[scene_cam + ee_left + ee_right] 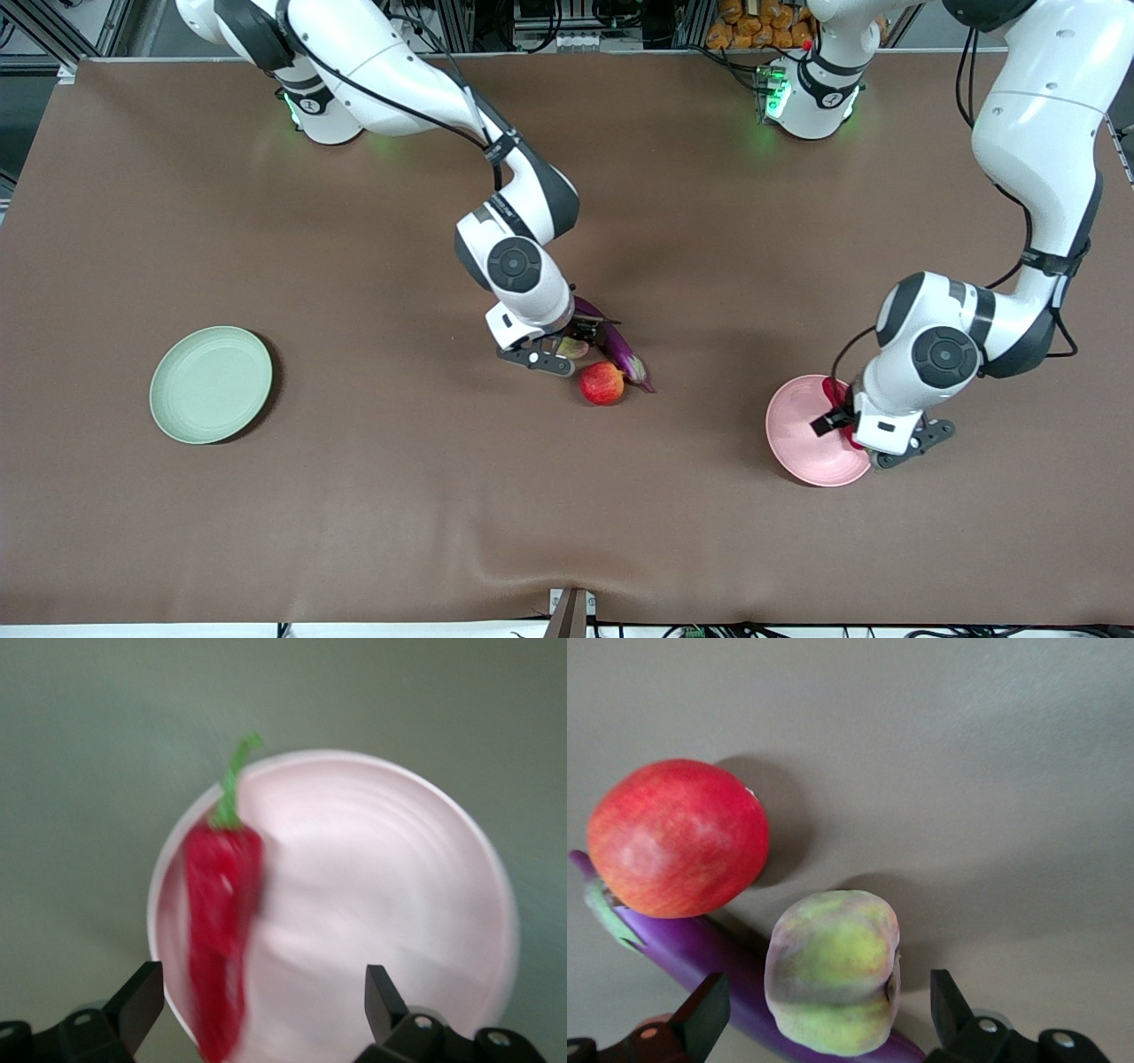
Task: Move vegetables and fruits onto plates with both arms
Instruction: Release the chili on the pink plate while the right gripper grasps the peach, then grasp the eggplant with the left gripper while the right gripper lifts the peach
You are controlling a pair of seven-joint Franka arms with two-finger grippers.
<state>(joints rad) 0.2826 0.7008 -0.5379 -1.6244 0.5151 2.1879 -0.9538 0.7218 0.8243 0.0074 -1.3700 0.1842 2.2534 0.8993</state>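
The red pepper [221, 930] lies near the rim of the pink plate [399, 886]. My left gripper [263, 992] hangs open just above it, holding nothing. In the front view the pepper [833, 390] shows partly under the left hand, on the pink plate [797, 443]. My right gripper [828, 1005] is open, low over the lumpy yellow-pink fruit [833, 983], with a finger on either side and apart from it. This fruit rests against the purple eggplant [691, 948]. The round red fruit [678, 837] touches the eggplant too. The green plate [211, 384] is bare.
The eggplant [620, 350], the round red fruit [602, 383] and the lumpy fruit [571, 347] cluster mid-table. The green plate lies toward the right arm's end, the pink plate toward the left arm's end. Brown cloth covers the table.
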